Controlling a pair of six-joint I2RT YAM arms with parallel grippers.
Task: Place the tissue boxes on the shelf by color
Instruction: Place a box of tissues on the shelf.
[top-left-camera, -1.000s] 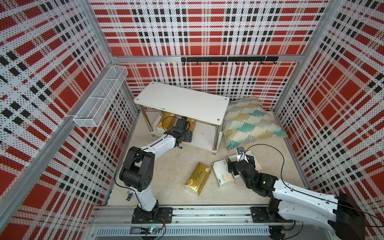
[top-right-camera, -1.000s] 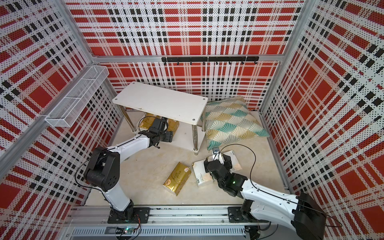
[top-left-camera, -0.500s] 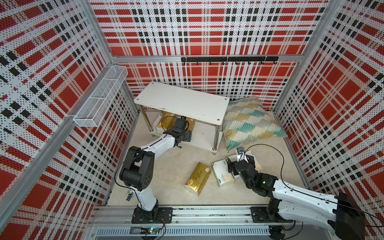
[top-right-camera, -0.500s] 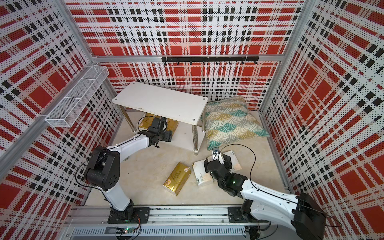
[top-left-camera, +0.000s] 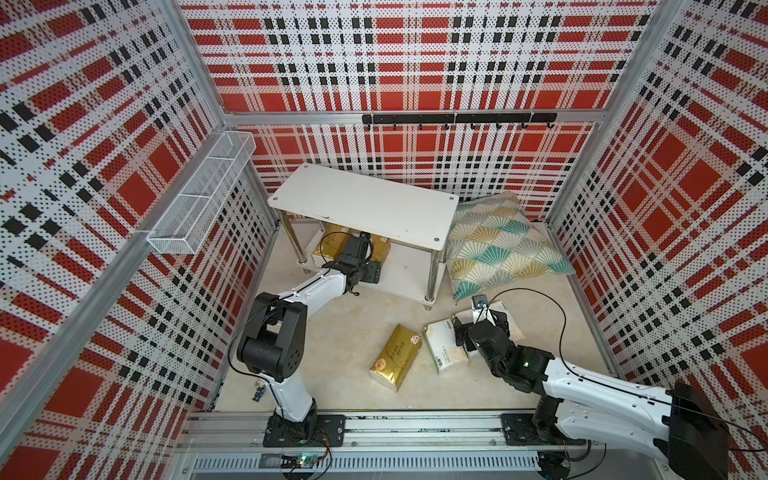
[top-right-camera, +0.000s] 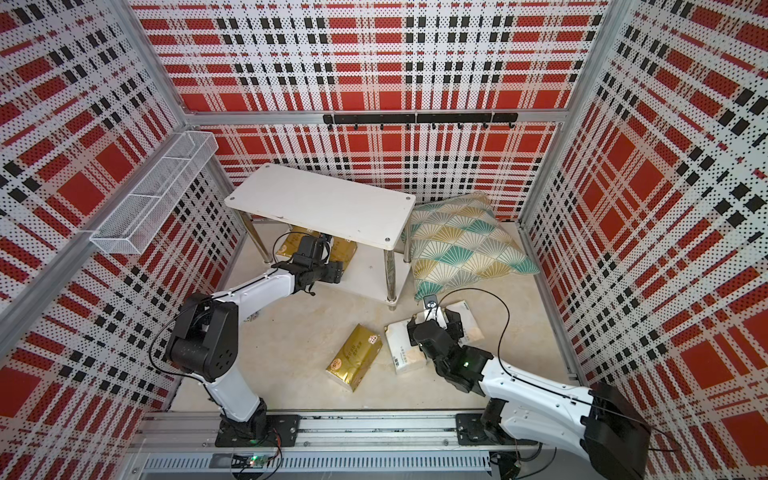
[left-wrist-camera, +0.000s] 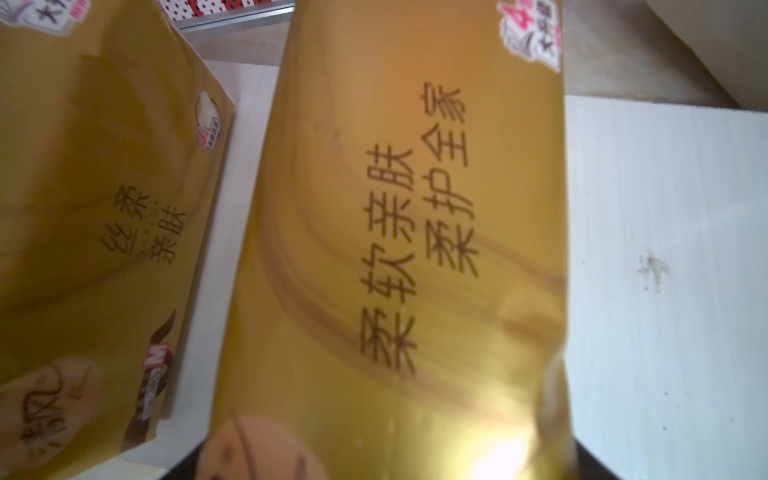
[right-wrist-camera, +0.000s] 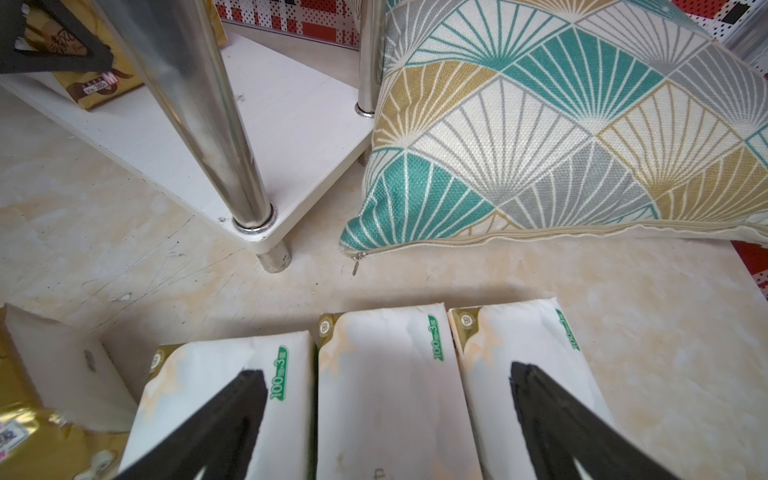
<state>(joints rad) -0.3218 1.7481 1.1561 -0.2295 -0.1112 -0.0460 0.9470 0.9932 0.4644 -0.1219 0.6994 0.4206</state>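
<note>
Against a second ago, hardly any shift in both top views, clock read with the arm rail (top-left-camera: 415, 428) at 6. At 12 o'clock, same reach of the left gripper (top-left-camera: 362, 246) into the shelf (top-left-camera: 365, 203), still pinching a gold pack (left-wrist-camera: 415, 249) over the lower board (left-wrist-camera: 665, 249), just beside a second gold pack (left-wrist-camera: 91, 199) lying there; resting or lifted, impossible to tell. At 4 o'clock, same hover of the right gripper (right-wrist-camera: 388, 372), fingers (right-wrist-camera: 232, 415) spread wide, above three white packs (right-wrist-camera: 374, 332) laid side by side, the middle one between the fingers. Near 6 o'clock, a third gold pack (top-left-camera: 397, 357), flat, close to the white ones. Underneath, a beige marbled floor (top-left-camera: 345, 328), scuffed in places. At 2 o'clock, a fan-patterned pillow (top-left-camera: 498, 245) just beside the shelf. At 10 o'clock, a white wire basket (top-left-camera: 199, 199) on the wall. All round, red, black and white plaid walls (top-left-camera: 415, 62); at 12, a black hook rail (top-left-camera: 457, 118).
</note>
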